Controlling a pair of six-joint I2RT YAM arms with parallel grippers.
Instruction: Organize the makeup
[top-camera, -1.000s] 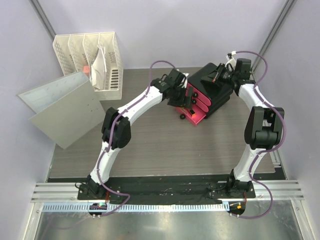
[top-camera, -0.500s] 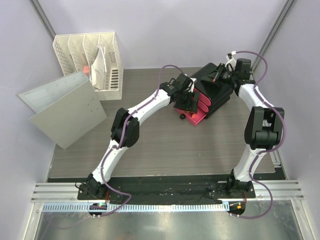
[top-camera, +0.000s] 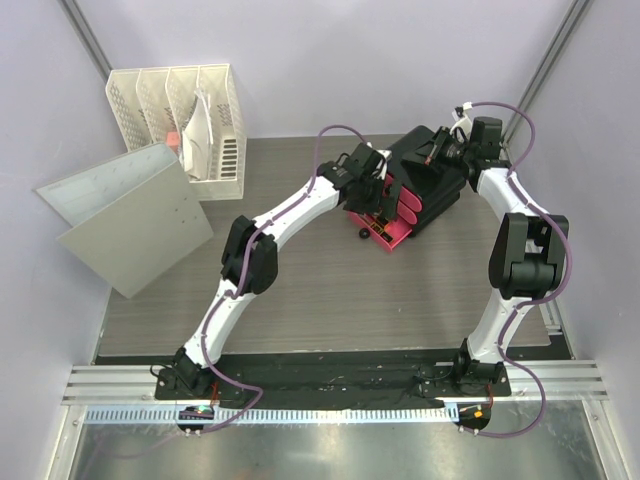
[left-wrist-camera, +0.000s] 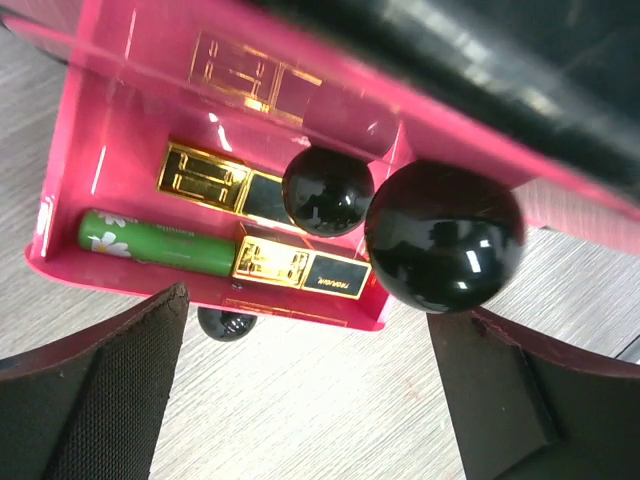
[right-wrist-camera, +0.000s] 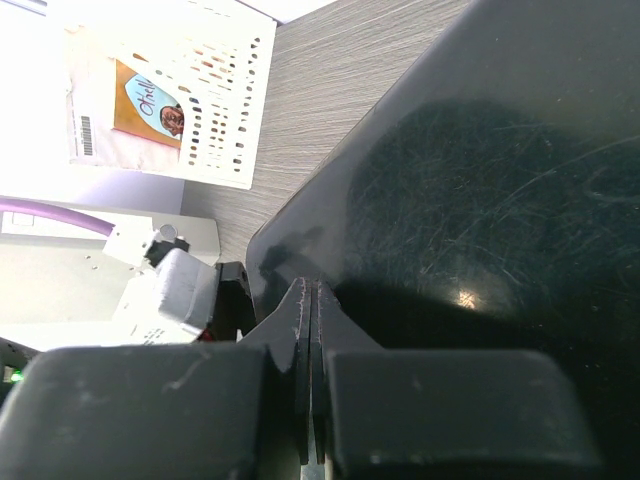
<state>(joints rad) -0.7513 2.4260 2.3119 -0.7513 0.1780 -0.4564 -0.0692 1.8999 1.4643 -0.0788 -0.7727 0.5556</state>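
My left gripper (left-wrist-camera: 300, 400) hangs open over the table just in front of the pulled-out pink drawer (left-wrist-camera: 65, 190); nothing is between its fingers. In the drawer lie a green stick (left-wrist-camera: 150, 243) and two gold-black lipsticks (left-wrist-camera: 215, 183) (left-wrist-camera: 300, 268). Round black knobs (left-wrist-camera: 443, 237) of the upper drawers stick out over it. In the top view the left gripper (top-camera: 375, 195) sits at the pink drawers (top-camera: 388, 235) of the black organizer box (top-camera: 430, 178). My right gripper (right-wrist-camera: 310, 292) is shut and empty, its tips resting on the box top (right-wrist-camera: 500, 150). Other makeup is out of view.
A white perforated file rack (top-camera: 180, 115) stands at the back left, with a grey board (top-camera: 125, 215) leaning in front of it. A small black knob (left-wrist-camera: 225, 323) pokes out below the open drawer's front edge. Bare wooden tabletop (top-camera: 300, 290) spreads before the box.
My left arm has swung right, up to the pink drawers, and its jaws have spread wider. The right arm has stayed put on the box.
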